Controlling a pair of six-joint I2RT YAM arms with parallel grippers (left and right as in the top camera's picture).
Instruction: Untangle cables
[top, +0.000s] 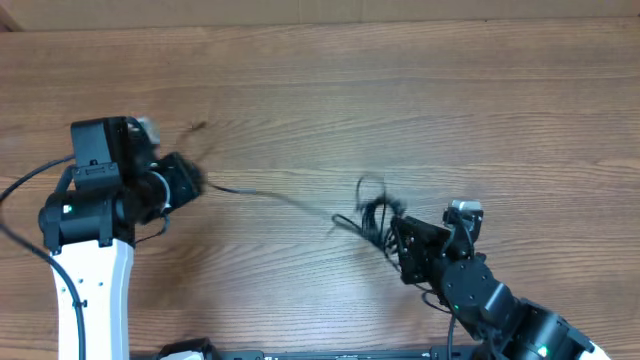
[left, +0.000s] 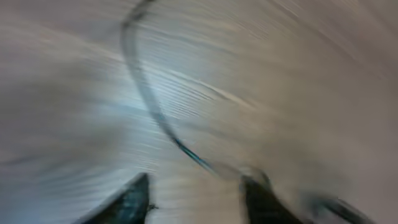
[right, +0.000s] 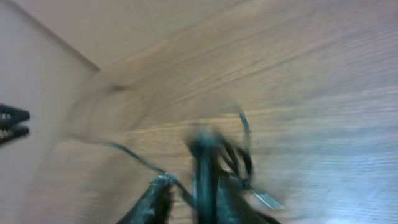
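Right claw (top: 396, 235) grips cables (top: 374, 212) | black tangled clump | one strand trailing left

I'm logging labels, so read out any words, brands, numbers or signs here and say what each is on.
No text can be read anywhere.
The thin black cables and the brown wooden table carry no visible markings.
Both wrist views are too motion-blurred to show any lettering.
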